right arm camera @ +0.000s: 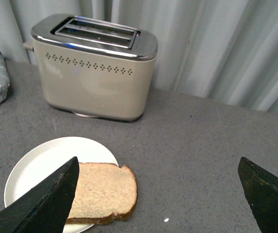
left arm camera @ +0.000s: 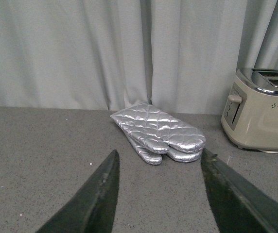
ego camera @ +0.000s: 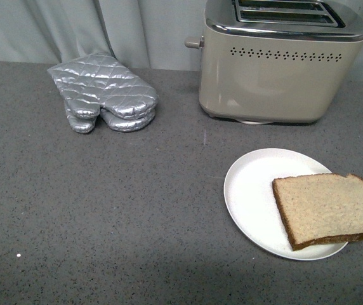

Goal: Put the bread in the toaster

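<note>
Bread point(ego camera: 329, 210) on a white plate point(ego camera: 251, 190), toaster point(ego camera: 277, 82) behind it on a grey tabletop point(ego camera: 105, 203)

The slice lies flat on the plate's right half, its dark crust facing left and front and its right end reaching past the rim. The beige toaster stands further back, well apart from the plate, chrome top and two slots showing, a row of dotted vents along its side and a lever knob point(ego camera: 194, 42) at its left end. Silver quilted oven mitts point(ego camera: 102, 92) lie stacked to the far left, before a pale curtain point(ego camera: 73, 28)
</note>
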Controlling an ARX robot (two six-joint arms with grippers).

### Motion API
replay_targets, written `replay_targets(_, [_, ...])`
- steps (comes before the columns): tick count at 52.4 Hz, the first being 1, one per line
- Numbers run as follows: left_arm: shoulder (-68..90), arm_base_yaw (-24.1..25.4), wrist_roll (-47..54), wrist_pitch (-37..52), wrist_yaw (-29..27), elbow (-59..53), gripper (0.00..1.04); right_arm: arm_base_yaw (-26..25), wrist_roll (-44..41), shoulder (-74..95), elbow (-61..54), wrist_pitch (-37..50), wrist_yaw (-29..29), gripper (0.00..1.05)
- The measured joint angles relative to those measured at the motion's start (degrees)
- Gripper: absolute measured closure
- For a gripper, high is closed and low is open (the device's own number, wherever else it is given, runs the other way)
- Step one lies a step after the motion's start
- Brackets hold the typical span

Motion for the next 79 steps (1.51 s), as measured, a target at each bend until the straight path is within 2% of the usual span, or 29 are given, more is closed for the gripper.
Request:
replay_targets(5, [-0.02, 0.00, 0.00, 0.00, 0.00, 0.00, 0.30, -2.47, 0.07, 18.71, 3.50, 10.71, -3.50, 0.10])
replay_targets(8, [-0.02, 0.00, 0.00, 0.00, 0.00, 0.00, 0.17, -4.72, 0.04, 30.42, 7.52, 11.61, -6.40, 0.10])
replay_targets(12, [-0.02, 0.00, 0.02, 0.00, 0.00, 0.00, 0.05, -7.02, 0.52, 42.03, 11.72, 12.11, -8.20, 0.10])
replay_targets(20, [-0.02, 0.00, 0.11, 0.00, -0.02, 0.00, 0.07, -10.36, 3.17, 60.70, 21.16, 8.02, -13.84, 0.10])
replay_targets(33, [-0.02, 0.00, 0.13, 0.00, -0.02, 0.00, 0.07, -11.65, 6.23, 82.47, 33.42, 3.52, -18.78, 0.10])
replay_targets(53, [-0.02, 0.00, 0.13, 0.00, -0.02, 0.00, 0.07, -9.60, 9.84, 94.77, 40.48, -1.22, -21.14, 0.10])
replay_targets(61, [-0.02, 0.00, 0.13, 0.00, -0.02, 0.00, 0.07, -8.57, 15.34, 99.45, 42.53, -1.97, -23.91, 0.10])
replay_targets(71, [-0.02, 0.00, 0.13, 0.00, 0.00, 0.00, 0.07, -8.50, 17.59, 100.37, 42.51, -0.57, -22.97, 0.48])
replay_targets(75, [-0.02, 0.00, 0.13, 0.00, -0.02, 0.00, 0.07, -8.50, 17.75, 100.08, 42.38, -0.50, -22.97, 0.57])
replay_targets(79, [-0.02, 0.00, 0.13, 0.00, -0.02, 0.00, 0.07, -8.55, 18.23, 98.92, 42.07, -0.57, -23.04, 0.73])
